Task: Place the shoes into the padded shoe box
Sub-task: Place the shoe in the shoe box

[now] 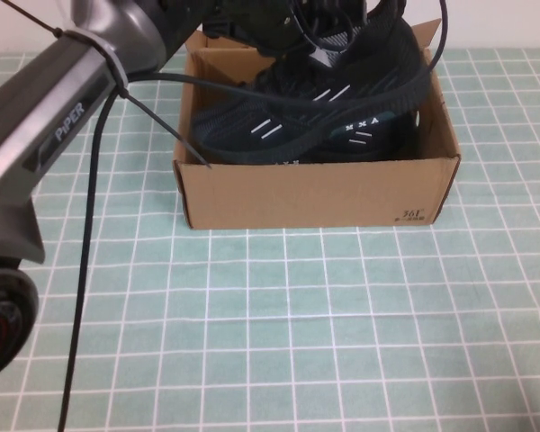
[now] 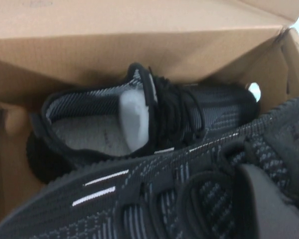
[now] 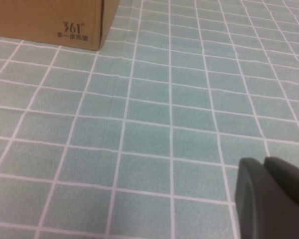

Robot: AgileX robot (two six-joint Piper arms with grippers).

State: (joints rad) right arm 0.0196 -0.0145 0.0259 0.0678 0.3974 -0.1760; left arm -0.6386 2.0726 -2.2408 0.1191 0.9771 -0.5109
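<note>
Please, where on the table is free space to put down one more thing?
The green checked cloth in front of the cardboard box is bare; the right gripper hovers there. The box is crowded: both sneakers fill it, and the left gripper holds the upper one.

Left tool point(image 2: 269, 204) reaches forward; right tool point(image 3: 274, 196) hangs low.

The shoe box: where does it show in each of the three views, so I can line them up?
High view: the shoe box sits top centre, the left gripper over it holding a sneaker.
Left wrist view: its inner walls fill the frame around the sneakers.
Right wrist view: only a corner, beyond the right gripper.
Shared landmark: the 361 print.
</note>
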